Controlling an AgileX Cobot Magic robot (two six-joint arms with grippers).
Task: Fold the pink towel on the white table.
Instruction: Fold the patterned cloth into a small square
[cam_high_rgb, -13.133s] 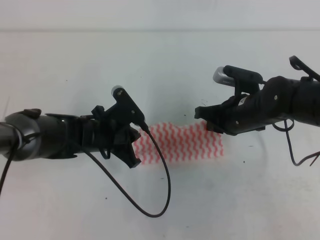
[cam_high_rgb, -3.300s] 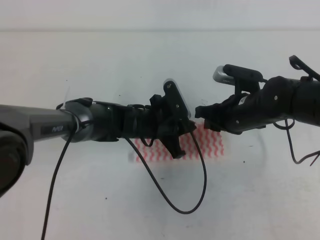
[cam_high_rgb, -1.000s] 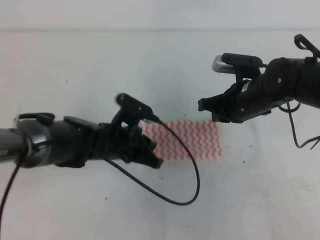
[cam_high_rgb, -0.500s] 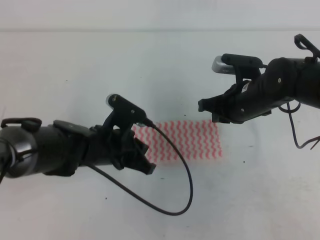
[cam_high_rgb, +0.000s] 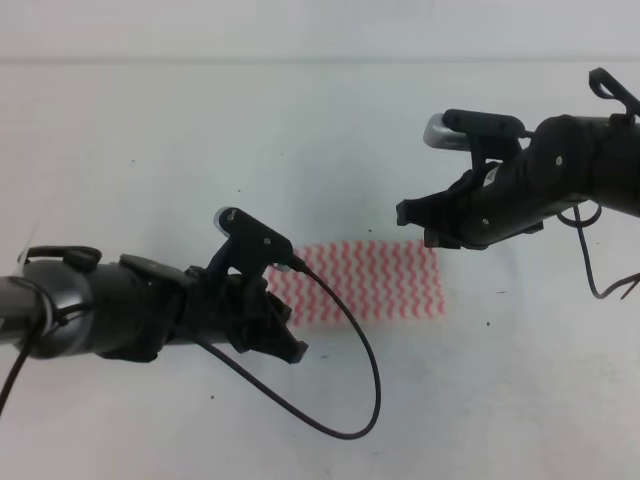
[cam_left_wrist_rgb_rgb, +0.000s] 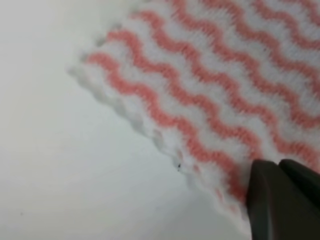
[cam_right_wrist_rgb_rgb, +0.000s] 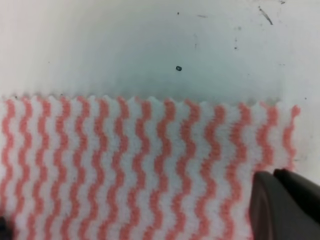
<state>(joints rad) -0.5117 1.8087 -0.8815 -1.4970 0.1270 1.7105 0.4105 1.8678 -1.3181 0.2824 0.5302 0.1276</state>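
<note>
1. Looking down from the high view, we found the thin rectangular pink-and-white wavy-striped towel lying flat near the middle of the plain white speckled table, between the two black arms.
2. We saw the left pincer low at the towel's left end, its body covering that edge; in the left wrist view only a dark fingertip showed at the lower right over the cloth, so we could not tell whether it was wide or closed.
3. We saw the right pincer hovering above the towel's far right corner. The right wrist view likewise showed only a dark tip beside the cloth, and we could not tell its state either.
4. We judged the towel light, soft and limp, likely to sag or slide on the smooth table.
5. We judged the corners and scalloped edges the best places to pinch, low against the table, lifting both ends evenly so the layer did not bunch.
</note>
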